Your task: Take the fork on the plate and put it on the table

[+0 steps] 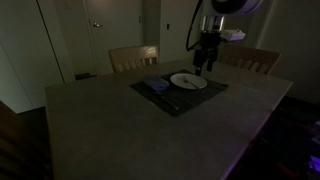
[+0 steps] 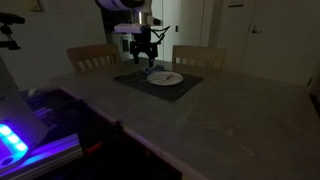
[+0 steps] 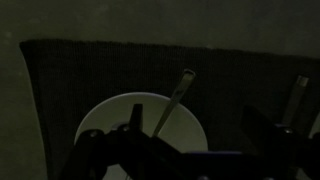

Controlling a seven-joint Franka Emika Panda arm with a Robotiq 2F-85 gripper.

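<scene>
hovering over the plate [image 1: 188, 81], gripper [image 1: 205, 64] holds nothing, fingers spread wide; fork [image 3: 176, 104] lies on the plate, one end poking past the rim over the dark placemat [image 3: 70, 70]; placemat sits on the table [image 1: 110, 125]

Dim, grainy, underexposed frames throughout.

Dim room, two wooden chairs [image 1: 133, 58], white door [image 1: 100, 35], pale walls [image 2: 50, 30], violet glow [image 2: 15, 140]

Your gripper [image 2: 143, 56] hung, jaws apart, over the white plate on the dark placemat [image 2: 133, 80], on the pale worktop [image 2: 220, 120]; two wooden chairs [image 2: 93, 57] stood behind.
</scene>
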